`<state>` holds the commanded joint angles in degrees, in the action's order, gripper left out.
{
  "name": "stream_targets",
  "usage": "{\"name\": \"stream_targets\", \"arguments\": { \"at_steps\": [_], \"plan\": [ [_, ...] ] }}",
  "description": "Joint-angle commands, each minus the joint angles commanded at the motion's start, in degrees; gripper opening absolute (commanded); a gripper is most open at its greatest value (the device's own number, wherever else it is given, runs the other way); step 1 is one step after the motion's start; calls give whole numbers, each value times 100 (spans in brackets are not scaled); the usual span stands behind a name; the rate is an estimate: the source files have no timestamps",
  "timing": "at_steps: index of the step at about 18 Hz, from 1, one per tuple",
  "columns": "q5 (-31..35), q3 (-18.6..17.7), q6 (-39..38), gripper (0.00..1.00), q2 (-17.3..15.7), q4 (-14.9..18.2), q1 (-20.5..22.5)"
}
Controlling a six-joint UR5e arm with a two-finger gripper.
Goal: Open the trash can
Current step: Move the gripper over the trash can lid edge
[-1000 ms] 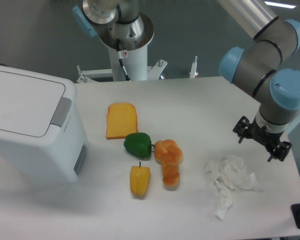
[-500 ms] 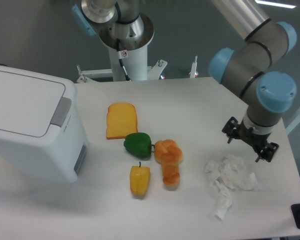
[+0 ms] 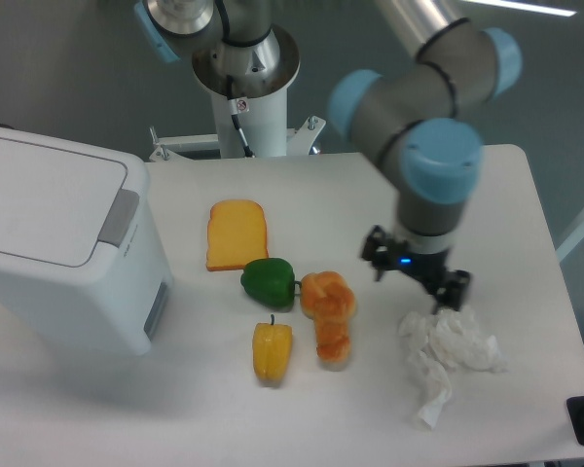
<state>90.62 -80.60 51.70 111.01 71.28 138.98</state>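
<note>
Bin [image 3: 63,248] at nine o'clock on the worktop [image 3: 370,195] is sitting with its lid flat, so everything is remaining, while the empty, open-fingered tool [image 3: 416,280] is hovering well apart at three o'clock.

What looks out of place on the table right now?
Only the crumpled white tissue, lying loose at the right below the gripper. The trash can sits upright with its lid shut, and the food items lie together mid-table, none spilled.
</note>
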Motion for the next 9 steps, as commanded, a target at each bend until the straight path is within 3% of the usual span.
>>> {"name": "stream_targets", "arguments": {
  "at_steps": [4,9],
  "plan": [
    [-358,44,-520,100,-413,412,-309],
    [-1124,62,-1415,100,-931,510,-336]
  ]
}}
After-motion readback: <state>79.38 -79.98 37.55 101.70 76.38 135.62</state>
